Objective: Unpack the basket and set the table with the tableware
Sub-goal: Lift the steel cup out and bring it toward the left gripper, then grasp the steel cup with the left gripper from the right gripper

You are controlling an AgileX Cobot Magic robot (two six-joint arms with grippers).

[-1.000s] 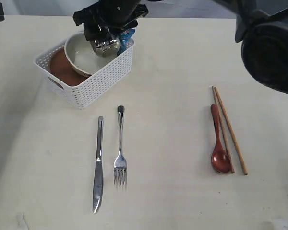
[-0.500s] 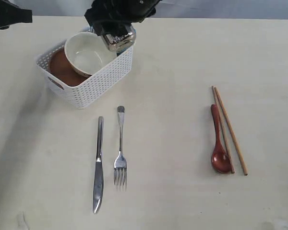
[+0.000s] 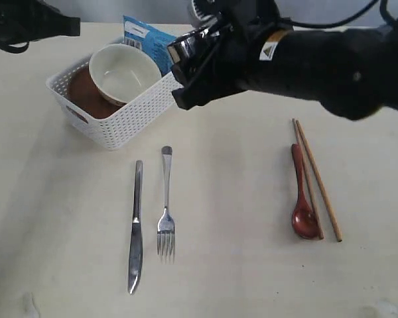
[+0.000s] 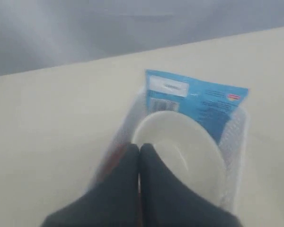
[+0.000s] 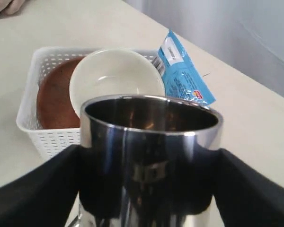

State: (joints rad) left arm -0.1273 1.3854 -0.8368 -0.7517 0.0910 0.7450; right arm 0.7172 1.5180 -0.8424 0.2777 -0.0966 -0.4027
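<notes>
Beside the basket's right-hand corner, our right gripper [image 5: 149,198] clasped the steel cup [image 5: 149,142], fingers spread wide on either side of its wall. That held the cup tipped, mouth leaning away toward the basket, which we judged right for carrying it out to a place setting. Our left gripper [image 4: 139,189] pointed toward the basket [image 3: 119,126] with its jaws pinched together on nothing, already moving that way.

Inside the basket the cream bowl [image 3: 123,71] leaned on the reddish-brown plate [image 3: 83,96], and the blue snack packet [image 3: 146,36] stood against the far wall. On the table [image 3: 239,265] the knife [image 3: 136,225] and fork [image 3: 166,205] lay side by side just in front of the basket. The red spoon [image 3: 302,199] and chopsticks [image 3: 318,185] lay together well to the right.

Between those two groups the tabletop was bare, and we thought it gave room to set the cup down without grazing cutlery. The basket's rim beside the cup was the edge to mind.
</notes>
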